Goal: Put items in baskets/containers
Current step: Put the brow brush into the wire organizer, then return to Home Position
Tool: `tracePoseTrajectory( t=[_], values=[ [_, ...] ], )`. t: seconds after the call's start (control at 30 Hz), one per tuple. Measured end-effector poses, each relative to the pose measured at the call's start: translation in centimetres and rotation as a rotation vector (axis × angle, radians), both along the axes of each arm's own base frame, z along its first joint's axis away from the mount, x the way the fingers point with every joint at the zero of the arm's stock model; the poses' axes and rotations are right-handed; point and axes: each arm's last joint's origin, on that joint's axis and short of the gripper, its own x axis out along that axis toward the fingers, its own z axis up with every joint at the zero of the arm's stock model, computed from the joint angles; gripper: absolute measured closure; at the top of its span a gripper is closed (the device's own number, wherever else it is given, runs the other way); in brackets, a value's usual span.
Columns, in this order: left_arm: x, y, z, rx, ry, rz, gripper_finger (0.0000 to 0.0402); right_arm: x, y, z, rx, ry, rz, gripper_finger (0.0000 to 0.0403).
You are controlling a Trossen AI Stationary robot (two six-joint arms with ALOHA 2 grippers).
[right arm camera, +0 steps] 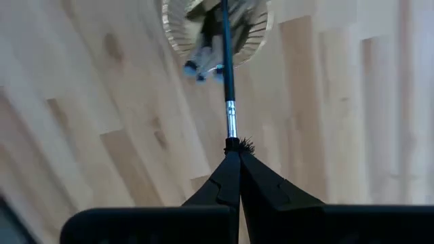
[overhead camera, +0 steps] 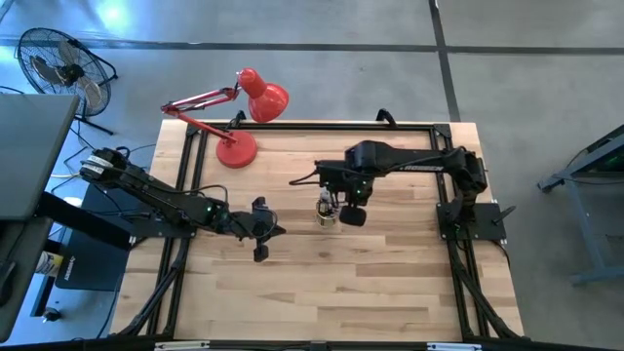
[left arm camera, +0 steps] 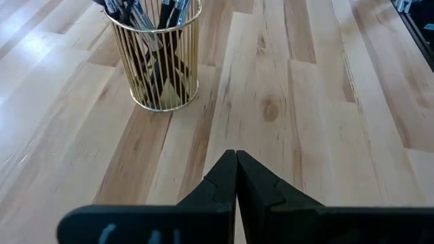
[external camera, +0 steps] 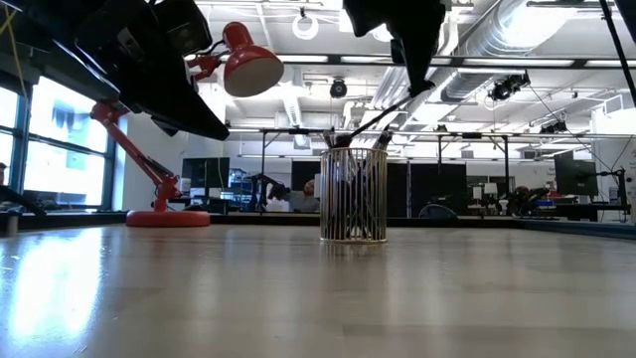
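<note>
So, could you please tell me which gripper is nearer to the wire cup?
The right gripper, holding a brush right above the wire cup. The left gripper sits off to the side, apart.

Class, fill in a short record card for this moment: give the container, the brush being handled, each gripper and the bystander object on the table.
Container: gold wire cup, upright mid-table, already holding several brushes
Brush in hand: makeup brush, held by its bristle end, handle pointing down into the cup
Right gripper: shut on the brush, directly above the cup
Left gripper: shut, empty, off to the cup's side
Bystander: red desk lamp at the table's far edge
</note>
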Motion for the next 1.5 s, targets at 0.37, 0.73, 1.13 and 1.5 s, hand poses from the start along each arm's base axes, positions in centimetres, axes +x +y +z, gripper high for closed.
tracePoseTrajectory(
  t=[0.37, 0.73, 1.13, 1.5],
  values=[
    [0.0, 0.0, 0.0, -0.002, 0.0, 0.001, 0.0401, 0.2, -0.1, -0.1, 0.012, -0.01, -0.002, 0.0402],
    [0.0, 0.0, 0.0, -0.02, -0.001, 0.01, 0.0401, 0.9, -0.1, 0.0, 0.013, -0.089, 0.005, 0.0384],
    [0.0, 0.0, 0.0, -0.02, -0.001, 0.011, 0.0401, 2.9, -0.3, 0.4, -0.047, -0.302, 0.008, 0.0344],
    [0.0, 0.0, 0.0, -0.025, 0.0, 0.008, 0.0401, 1.9, 0.9, 0.3, -0.049, -0.198, 0.1, 0.037]
  ],
)
